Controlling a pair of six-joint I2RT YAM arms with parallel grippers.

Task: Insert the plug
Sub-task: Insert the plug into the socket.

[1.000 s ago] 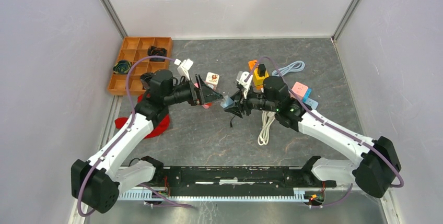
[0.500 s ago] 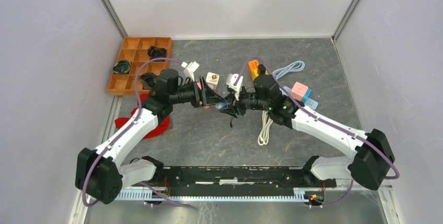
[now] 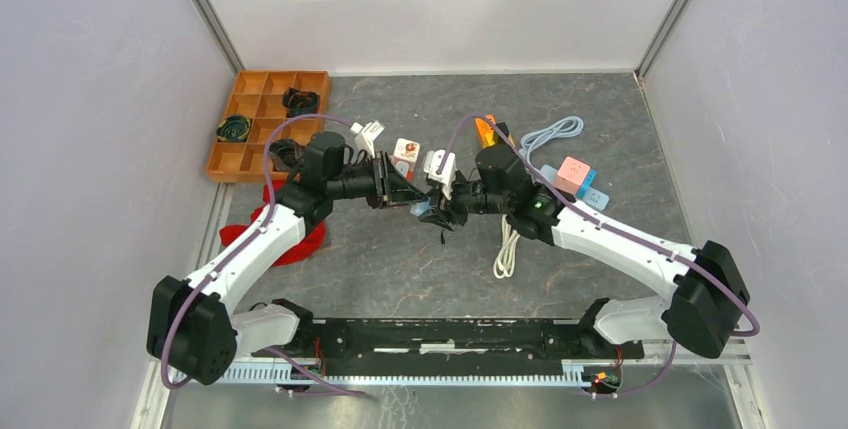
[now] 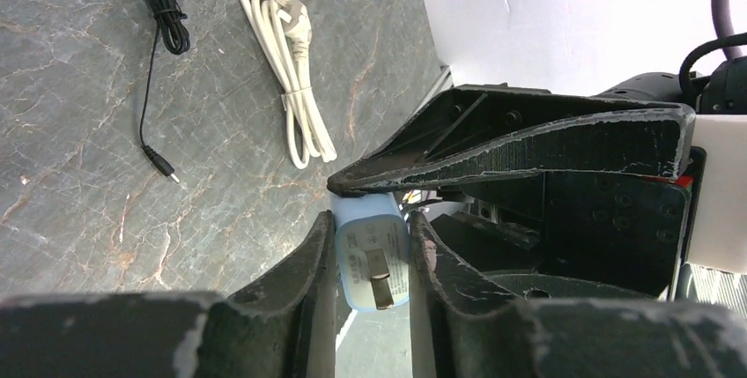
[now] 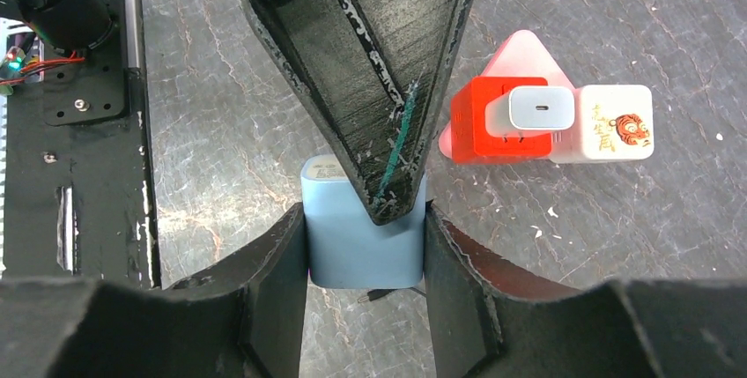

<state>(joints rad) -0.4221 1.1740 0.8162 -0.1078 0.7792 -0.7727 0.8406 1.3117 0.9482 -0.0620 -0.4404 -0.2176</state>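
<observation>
The plug (image 4: 374, 259) is a light blue block with metal prongs on its end face, held above the table between the two arms (image 3: 420, 209). My left gripper (image 4: 373, 224) is shut on it, one finger pressing each side. My right gripper (image 5: 363, 212) is starting to let go of the same plug (image 5: 363, 241) at the opposite end. In the right wrist view a left finger (image 5: 379, 87) crosses over the plug's top. In the top view the left gripper (image 3: 408, 196) and right gripper (image 3: 432, 211) meet tip to tip. I cannot tell which socket the task means.
A red, pink and white cluster of adapters (image 5: 520, 122) sits on the table just behind the plug. A bundled white cable (image 4: 286, 70) and a thin black cable (image 4: 163, 8) lie nearby. A wooden compartment tray (image 3: 262, 119) is at the back left, coloured socket blocks (image 3: 575, 174) at the right.
Both arms drew together at the middle. The left gripper went from wide open to shut on the blue plug that the right gripper was carrying.
</observation>
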